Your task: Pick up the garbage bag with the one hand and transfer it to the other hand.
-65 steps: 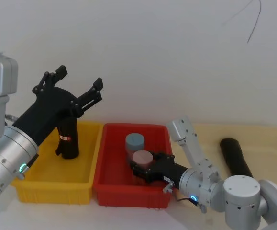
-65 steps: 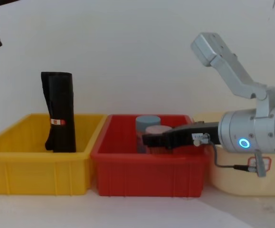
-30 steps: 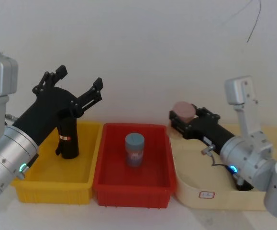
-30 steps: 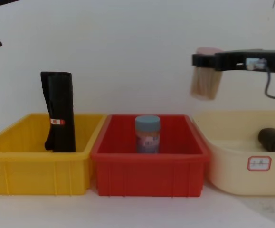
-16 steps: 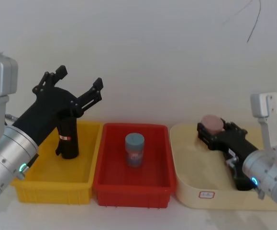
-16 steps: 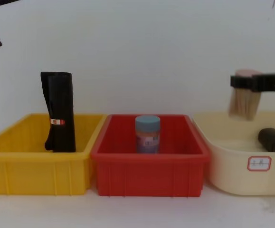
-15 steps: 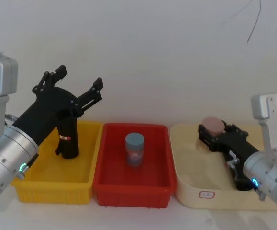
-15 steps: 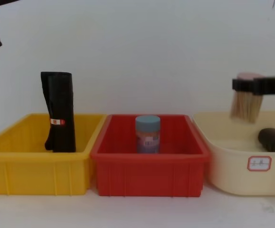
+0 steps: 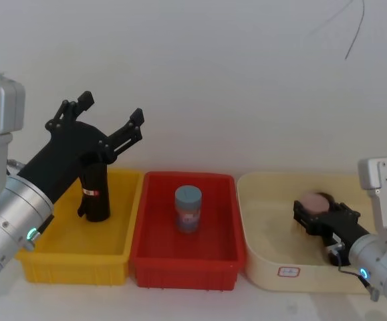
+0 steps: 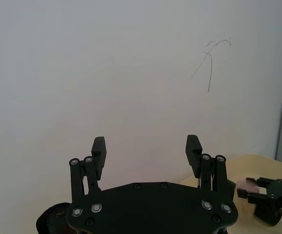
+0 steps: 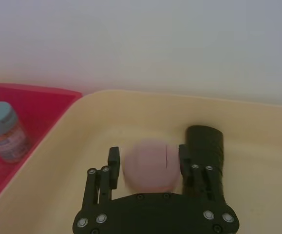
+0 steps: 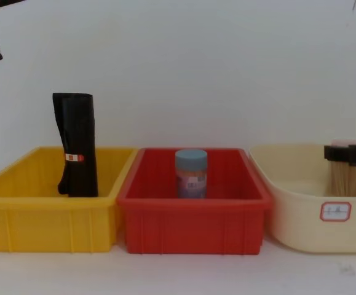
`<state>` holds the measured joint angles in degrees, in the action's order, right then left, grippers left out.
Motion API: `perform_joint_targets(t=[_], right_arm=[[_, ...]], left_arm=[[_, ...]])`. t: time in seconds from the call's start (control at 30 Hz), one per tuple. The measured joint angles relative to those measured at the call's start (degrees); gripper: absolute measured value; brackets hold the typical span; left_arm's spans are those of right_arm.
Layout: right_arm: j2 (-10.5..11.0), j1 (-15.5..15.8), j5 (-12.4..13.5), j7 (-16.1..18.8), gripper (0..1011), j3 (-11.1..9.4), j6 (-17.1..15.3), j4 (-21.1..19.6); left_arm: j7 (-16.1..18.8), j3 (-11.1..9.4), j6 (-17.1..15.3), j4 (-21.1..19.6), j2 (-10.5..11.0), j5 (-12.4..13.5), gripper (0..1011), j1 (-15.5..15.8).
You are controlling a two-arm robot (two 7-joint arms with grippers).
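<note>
White wall behind three bins; in the cream bin (image 9: 263, 267), my right gripper (image 9: 315, 215) pinches a pink-lidded jar (image 11: 150, 163) beside the garbage bag (image 11: 205, 146); my left gripper (image 9: 106, 117) is spread.

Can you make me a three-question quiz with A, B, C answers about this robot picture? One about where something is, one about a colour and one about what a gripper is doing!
1. Where is the blue-lidded jar?
A. in the yellow plastic bin
B. in the red plastic bin
C. in the cream plastic tub

2. What colour is the lid of the jar that the right gripper holds?
A. pink
B. green
C. black

3. How is the left gripper?
A. shut on a jar
B. shut on a black roll
C. open, holding nothing

Answers:
1. B: the jar stands inside the red plastic bin, between the yellow plastic bin and the cream plastic tub.
2. A: the pink-lidded jar sits between the right gripper's fingers, over the cream tub.
3. C: its fingers are spread wide in the air above the yellow bin, with nothing between them.
</note>
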<state>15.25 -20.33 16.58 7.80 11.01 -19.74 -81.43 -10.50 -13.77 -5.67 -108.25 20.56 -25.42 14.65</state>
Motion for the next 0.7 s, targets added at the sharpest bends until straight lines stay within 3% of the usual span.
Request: perform_joint_targets(t=[0.37, 0.7], right_arm=[[-0.5, 0.0, -0.5, -0.9, 971, -1.3, 1.2, 0.1], [-0.8, 0.6, -0.6, -0.9, 1001, -2.1, 2.1, -3.7]], left_arm=[[0.0, 0.0, 0.0, 0.0, 0.0, 0.0, 1000, 0.0], [0.0, 0.0, 0.0, 0.0, 0.0, 0.0, 1000, 0.0]])
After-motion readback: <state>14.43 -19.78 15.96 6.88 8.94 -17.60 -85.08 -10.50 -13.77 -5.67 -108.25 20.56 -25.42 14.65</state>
